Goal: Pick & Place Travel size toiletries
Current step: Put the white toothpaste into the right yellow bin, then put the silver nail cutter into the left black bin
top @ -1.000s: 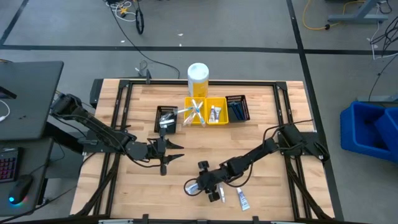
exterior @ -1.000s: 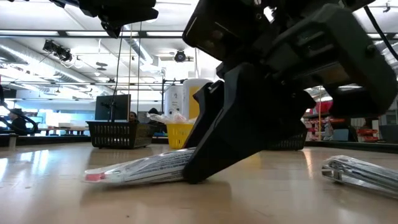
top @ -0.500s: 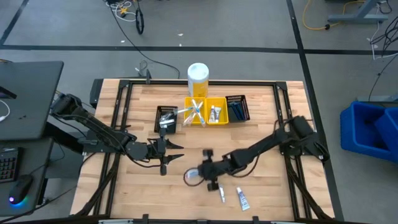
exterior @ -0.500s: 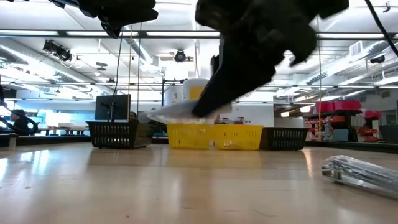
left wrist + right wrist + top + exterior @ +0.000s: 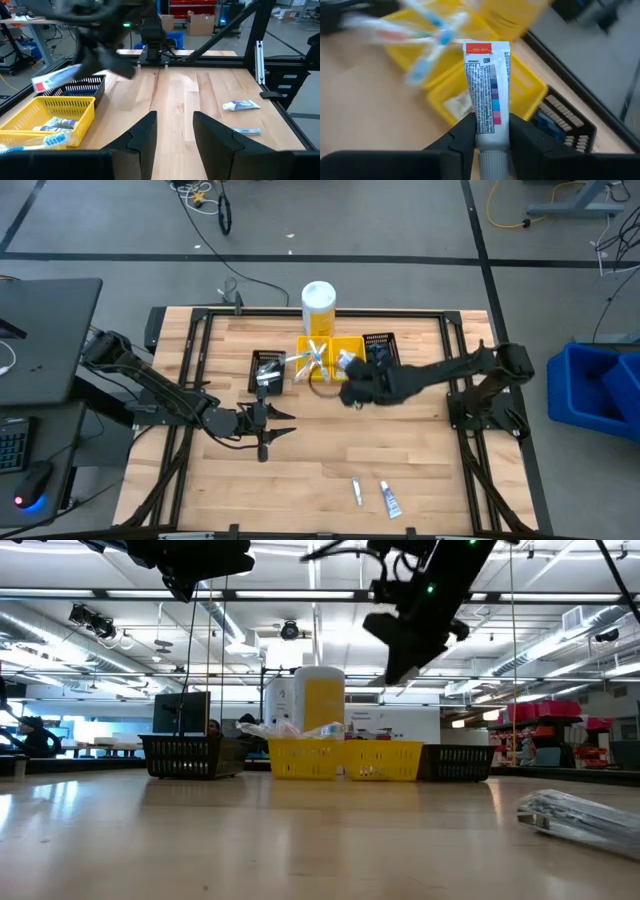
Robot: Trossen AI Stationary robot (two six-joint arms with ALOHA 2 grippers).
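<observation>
Here, in the high view, the right gripper [image 5: 345, 388] is seen raised over the yellow bins [image 5: 331, 358] near the far side of the table [image 5: 420, 465]. A toothpaste tube [image 5: 322, 376] is held between its fingers, though it shows only as a pale blur there. The left gripper [image 5: 280, 423] is parked over bare wood, well apart from the right one, with a black basket [image 5: 267, 370] off to its far side. Two more small tubes [image 5: 389, 499] and [image 5: 356, 491] are left lying on the near part of the table, far from both sets of fingers. A tall white-and-yellow container [image 5: 318, 306] is stood behind the bins.

In the low view, the right gripper [image 5: 400, 635] is seen high above the yellow bins [image 5: 345, 759]; its fingers cannot be made out here. A wrapped item [image 5: 580, 815] is lying on the wood close to the camera.

In the left wrist view, the left gripper's two fingers [image 5: 145, 137] are held apart with nothing between them, bare table ahead of them. Farther off, the tube [image 5: 52, 79] is seen carried by the right arm above a dark basket [image 5: 80, 87], next to a yellow bin [image 5: 47, 117].

In the right wrist view, the fingers [image 5: 462, 137] are closed on the cap end of the toothpaste tube [image 5: 486, 90], which points straight out from them. Beyond its tip, yellow bins [image 5: 520, 95] holding blurred toothbrushes [image 5: 430, 35] are seen.
</observation>
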